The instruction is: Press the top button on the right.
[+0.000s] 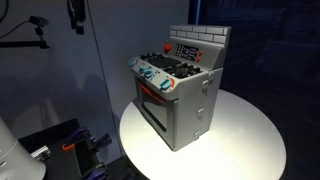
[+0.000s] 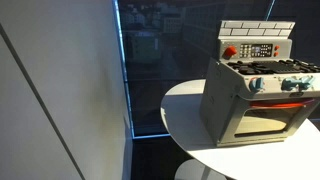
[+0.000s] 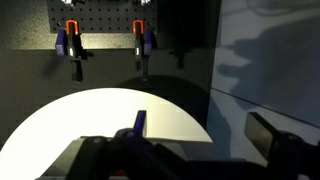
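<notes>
A grey toy stove [image 1: 185, 100] stands on a round white table [image 1: 250, 140] and shows in both exterior views [image 2: 255, 100]. Its upright back panel carries a red round button [image 1: 166, 47] and a dark control panel with small buttons [image 1: 187, 49], which also show in an exterior view [image 2: 258, 50]. Knobs line the stove's front edge [image 1: 150, 75]. The single buttons are too small to tell apart. My gripper [image 3: 200, 125] shows in the wrist view and in one exterior view. Its two fingers are wide apart with nothing between them, above the white table [image 3: 90, 115]. Part of the stove is in the wrist view.
A pegboard with orange-and-blue clamps [image 3: 72, 45] hangs beyond the table in the wrist view. A dark glass wall [image 2: 160, 60] stands behind the table. A white panel [image 2: 60, 100] fills one side. Camera gear on stands [image 1: 40, 25] and cluttered equipment [image 1: 70, 150] sit near the table.
</notes>
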Robot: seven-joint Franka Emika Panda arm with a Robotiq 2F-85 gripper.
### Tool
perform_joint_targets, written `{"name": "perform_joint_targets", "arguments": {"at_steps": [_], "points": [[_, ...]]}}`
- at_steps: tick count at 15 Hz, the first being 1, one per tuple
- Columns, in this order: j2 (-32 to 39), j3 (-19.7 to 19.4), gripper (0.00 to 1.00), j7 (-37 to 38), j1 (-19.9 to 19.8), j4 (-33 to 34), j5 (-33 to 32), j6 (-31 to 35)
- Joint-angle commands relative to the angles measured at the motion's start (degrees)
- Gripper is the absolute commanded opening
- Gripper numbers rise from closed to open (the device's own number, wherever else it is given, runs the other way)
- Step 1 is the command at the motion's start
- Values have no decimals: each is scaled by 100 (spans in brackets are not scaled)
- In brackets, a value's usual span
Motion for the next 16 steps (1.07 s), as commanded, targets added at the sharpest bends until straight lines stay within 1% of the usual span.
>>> {"name": "perform_joint_targets", "arguments": {"at_steps": [1,8,16], "points": [[-2,61,100,-41,-87,15,32,-23],[-2,61,100,-42,-87,15,32,-22],[539,12,100,32,-367,533,-163,435]]}}
